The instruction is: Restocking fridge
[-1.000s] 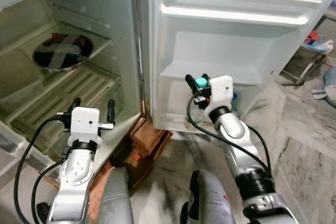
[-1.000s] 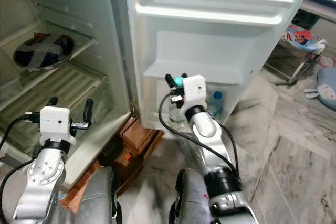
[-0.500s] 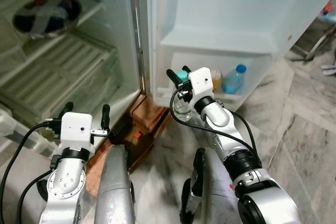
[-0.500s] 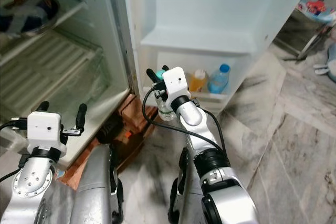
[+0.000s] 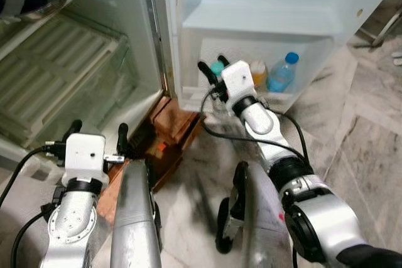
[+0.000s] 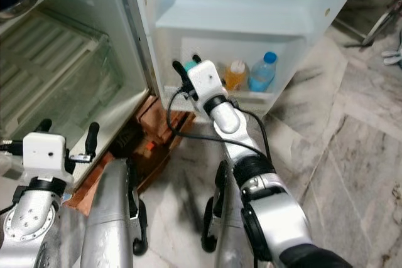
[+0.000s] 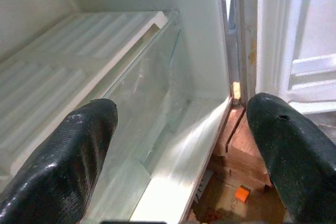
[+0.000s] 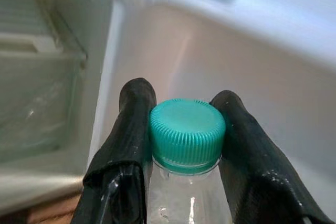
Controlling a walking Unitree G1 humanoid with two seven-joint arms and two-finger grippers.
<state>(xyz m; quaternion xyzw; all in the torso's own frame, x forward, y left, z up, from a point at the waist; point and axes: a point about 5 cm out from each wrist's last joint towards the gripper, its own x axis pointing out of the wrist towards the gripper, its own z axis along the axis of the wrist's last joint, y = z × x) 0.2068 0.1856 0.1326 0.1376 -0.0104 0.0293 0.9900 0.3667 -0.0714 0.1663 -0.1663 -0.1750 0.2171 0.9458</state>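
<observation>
right wrist view shows the right gripper [image 8: 186, 129] pinching a clear bottle with a teal cap [image 8: 186, 128] just under the cap, one black finger pressed on each side of the neck. from the head, that bottle is held upright at the lowest door shelf [image 5: 286, 100] of the open fridge, left of an orange bottle [image 5: 258, 73] and a blue-capped bottle [image 5: 281, 73] already standing there.

to do this well, keep it upright, carry it over the shelf rail, lower it into the free space at the left end, and let go only once its base rests. whether the base has cleared the rail is hard to tell, as the arm hides it.

the left gripper [image 7: 178, 145] hangs idle by the fridge's lower compartment, fingers spread wide, holding nothing.
</observation>
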